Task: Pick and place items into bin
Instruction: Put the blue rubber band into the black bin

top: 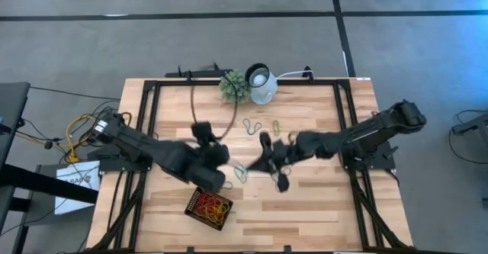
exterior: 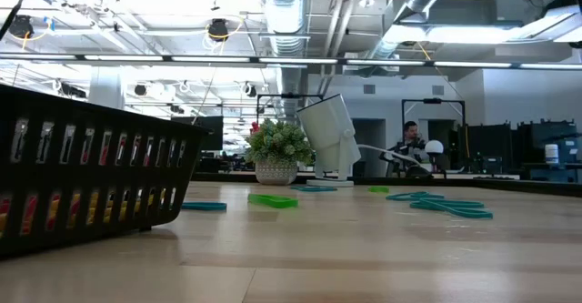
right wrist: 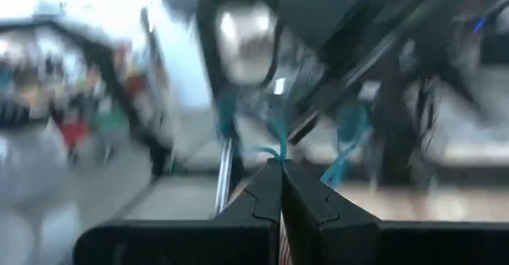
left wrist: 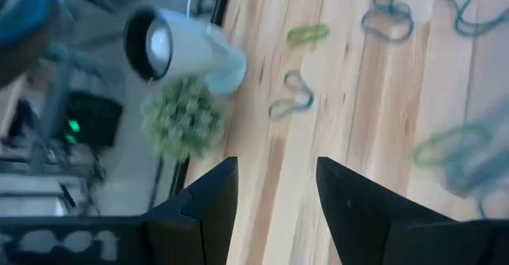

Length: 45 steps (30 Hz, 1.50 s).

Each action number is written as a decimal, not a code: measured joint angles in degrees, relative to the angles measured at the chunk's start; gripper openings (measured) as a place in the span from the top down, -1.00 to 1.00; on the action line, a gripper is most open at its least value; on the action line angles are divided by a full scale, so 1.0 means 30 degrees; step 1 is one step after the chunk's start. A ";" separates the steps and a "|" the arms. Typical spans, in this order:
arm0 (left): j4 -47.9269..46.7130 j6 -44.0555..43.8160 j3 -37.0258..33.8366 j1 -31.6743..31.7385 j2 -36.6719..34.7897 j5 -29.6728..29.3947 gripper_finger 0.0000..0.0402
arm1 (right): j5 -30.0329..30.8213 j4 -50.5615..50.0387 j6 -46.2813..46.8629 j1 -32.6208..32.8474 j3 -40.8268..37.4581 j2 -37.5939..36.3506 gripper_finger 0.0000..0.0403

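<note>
Right gripper (right wrist: pixel 280 169) is seen clamped on teal band (right wrist: pixel 274 150) only in wrist view. Left gripper (left wrist: pixel 274 193), fingers apart, empty, is held above table (left wrist: pixel 374 106); bin (top: pixel 210 207) shown from overhead.

The bin (exterior: pixel 86 171) is cut off by the low view's left edge; the right end effector (right wrist: pixel 280 168) view is heavily blurred.

Black bin (top: pixel 207 208), red and yellow bands (top: pixel 214 204) inside (loose ones (exterior: pixel 443 204) teal-green); pale striped wood table (top: pixel 320 200).
</note>
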 joint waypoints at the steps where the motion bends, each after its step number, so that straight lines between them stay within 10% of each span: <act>1: 0.1618 0.0604 -0.0933 -0.0071 0.0000 -0.0400 0.19 | -0.0068 -0.0527 -0.0229 0.0144 -0.0135 -0.0044 1.00; 8: 1.3674 0.5980 -0.4728 -0.0042 0.0005 0.1037 0.19 | 0.0572 -0.1990 -0.0734 0.0612 -0.0003 -0.0708 1.00; 15: 1.4225 0.5835 -0.4771 -0.0295 -0.0534 -0.2443 0.19 | 0.2453 -0.3997 -0.1086 0.0453 -0.0056 -0.1490 1.00; 45: 1.6055 0.6753 -0.4768 0.0133 -0.0576 0.1082 0.20 | 0.3340 -0.3125 -0.1740 -0.0626 -0.0114 -0.1168 1.00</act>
